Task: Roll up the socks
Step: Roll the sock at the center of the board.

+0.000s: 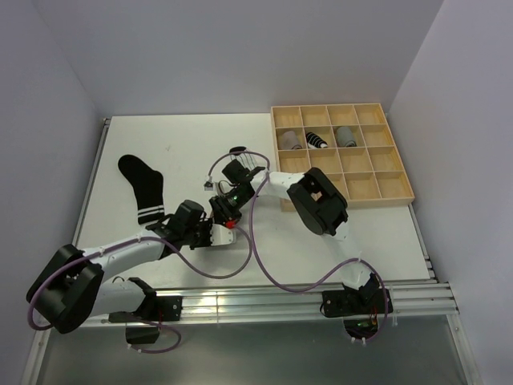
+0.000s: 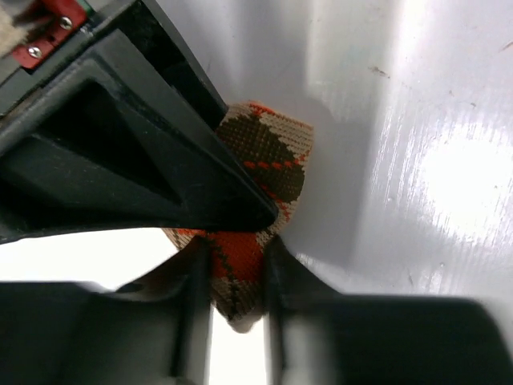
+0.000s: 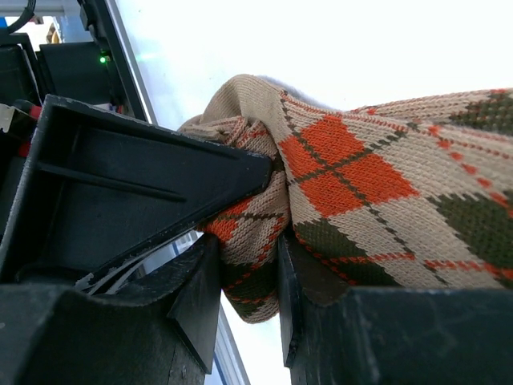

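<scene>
A tan argyle sock [image 1: 230, 224] with orange and dark diamonds is bunched up at the table's middle front, mostly hidden by both grippers. My left gripper [image 1: 215, 233] is shut on one fold of it; in the left wrist view the sock [image 2: 272, 152] is pinched between the fingers [image 2: 192, 297]. My right gripper [image 1: 227, 208] is shut on another fold; in the right wrist view the sock [image 3: 353, 168] spreads to the right of the jaws. A black sock [image 1: 143, 188] with white stripes lies flat to the left, apart from both grippers.
A wooden compartment tray [image 1: 377, 186] stands at the back right, with three rolled socks [image 1: 317, 139] in its upper cells. The right arm's elbow [image 1: 319, 200] hangs over the tray's near left corner. Cables loop across the table's front.
</scene>
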Controlling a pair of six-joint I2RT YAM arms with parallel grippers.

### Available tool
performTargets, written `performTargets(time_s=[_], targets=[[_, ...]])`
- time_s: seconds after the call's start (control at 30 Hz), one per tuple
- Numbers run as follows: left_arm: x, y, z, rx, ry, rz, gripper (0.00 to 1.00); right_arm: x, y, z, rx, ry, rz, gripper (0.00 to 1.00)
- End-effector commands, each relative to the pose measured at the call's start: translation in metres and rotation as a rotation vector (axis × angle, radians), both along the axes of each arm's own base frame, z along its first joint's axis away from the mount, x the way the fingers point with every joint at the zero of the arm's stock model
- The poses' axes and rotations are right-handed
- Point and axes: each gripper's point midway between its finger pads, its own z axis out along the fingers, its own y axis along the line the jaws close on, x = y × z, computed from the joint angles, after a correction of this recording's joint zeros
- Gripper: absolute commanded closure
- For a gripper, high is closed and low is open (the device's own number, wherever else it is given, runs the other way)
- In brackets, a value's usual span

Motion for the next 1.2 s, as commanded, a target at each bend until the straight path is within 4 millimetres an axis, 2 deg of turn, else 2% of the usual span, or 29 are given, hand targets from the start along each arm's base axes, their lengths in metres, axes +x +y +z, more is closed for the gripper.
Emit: performTargets(time_s=[0.0, 0.13, 0.2, 0.23, 0.27, 0.3, 0.33, 0.37, 0.4, 0.43, 0.47, 0.5, 0.53, 0.57, 0.6, 0.67, 0.83, 0.87, 0.9, 0.93, 0.97, 1.0, 1.03, 1.07, 1.13, 1.17], targets=[[-0.009, -0.008, -0.003, -0.005, 0.091, -0.023, 0.80, 0.001, -0.031, -0.055, -0.198, -0.035, -0.027, 0.70], [-0.021, -0.012, -0.005, 0.009, 0.199, -0.042, 0.98, 0.006, -0.037, -0.055, -0.230, -0.065, -0.079, 0.62], [-0.034, -0.011, -0.010, 0.019, 0.292, -0.056, 1.00, 0.015, -0.036, -0.050, -0.197, -0.108, -0.123, 0.54], [-0.030, -0.014, -0.005, 0.007, 0.307, -0.056, 1.00, 0.012, -0.042, -0.041, -0.181, -0.117, -0.145, 0.51], [-0.028, -0.012, -0.005, 0.004, 0.329, -0.042, 1.00, 0.020, -0.037, -0.035, -0.141, -0.143, -0.189, 0.48], [-0.039, -0.009, -0.010, 0.017, 0.406, -0.053, 0.99, 0.015, -0.049, -0.038, -0.152, -0.135, -0.215, 0.45], [-0.035, -0.011, -0.006, 0.011, 0.418, -0.050, 1.00, 0.016, -0.051, -0.035, -0.144, -0.152, -0.238, 0.43], [-0.034, -0.007, -0.007, 0.016, 0.447, -0.033, 1.00, 0.027, -0.048, -0.018, -0.100, -0.209, -0.286, 0.41], [-0.041, -0.004, -0.013, 0.036, 0.505, -0.025, 1.00, 0.021, -0.057, -0.023, -0.120, -0.207, -0.311, 0.39], [-0.039, -0.008, -0.009, 0.019, 0.523, -0.035, 1.00, 0.022, -0.059, -0.021, -0.120, -0.219, -0.333, 0.39], [-0.039, -0.005, -0.012, 0.022, 0.556, -0.020, 1.00, 0.031, -0.059, -0.009, -0.101, -0.263, -0.379, 0.39], [-0.043, -0.002, -0.013, 0.033, 0.588, -0.014, 1.00, 0.025, -0.067, -0.015, -0.125, -0.262, -0.400, 0.39], [-0.039, -0.004, -0.011, 0.030, 0.595, -0.009, 1.00, 0.024, -0.073, -0.015, -0.140, -0.267, -0.426, 0.38], [-0.038, -0.002, -0.011, 0.033, 0.611, 0.005, 1.00, 0.035, -0.071, -0.003, -0.114, -0.320, -0.476, 0.37], [-0.037, -0.003, -0.012, 0.039, 0.633, 0.005, 1.00, 0.031, -0.078, -0.005, -0.125, -0.322, -0.494, 0.37], [-0.038, 0.001, -0.013, 0.049, 0.668, 0.027, 1.00, 0.036, -0.085, -0.002, -0.141, -0.355, -0.541, 0.37], [-0.032, 0.004, -0.012, 0.102, 0.746, 0.131, 1.00, 0.047, -0.112, 0.023, -0.150, -0.493, -0.698, 0.37], [-0.039, 0.007, -0.010, 0.120, 0.788, 0.133, 1.00, 0.049, -0.115, 0.028, -0.137, -0.518, -0.722, 0.38], [-0.035, 0.006, -0.009, 0.131, 0.799, 0.148, 1.00, 0.044, -0.123, 0.025, -0.148, -0.522, -0.739, 0.39], [-0.033, 0.006, -0.008, 0.140, 0.807, 0.166, 1.00, 0.048, -0.128, 0.038, -0.126, -0.556, -0.786, 0.39], [-0.039, 0.009, -0.009, 0.168, 0.855, 0.176, 1.00, 0.050, -0.130, 0.045, -0.097, -0.578, -0.809, 0.40], [-0.030, 0.005, -0.005, 0.168, 0.844, 0.187, 1.00, 0.043, -0.138, 0.039, -0.102, -0.582, -0.820, 0.41], [-0.027, 0.004, -0.003, 0.169, 0.850, 0.205, 1.00, 0.046, -0.143, 0.052, -0.074, -0.614, -0.864, 0.41], [-0.027, 0.003, -0.004, 0.179, 0.878, 0.225, 1.00, 0.047, -0.144, 0.059, -0.041, -0.639, -0.878, 0.42], [-0.023, -0.003, 0.005, 0.178, 0.914, 0.243, 1.00, 0.040, -0.149, 0.061, -0.024, -0.678, -0.881, 0.42], [-0.024, -0.005, 0.002, 0.184, 0.956, 0.264, 1.00, 0.039, -0.147, 0.073, 0.012, -0.714, -0.881, 0.42]])
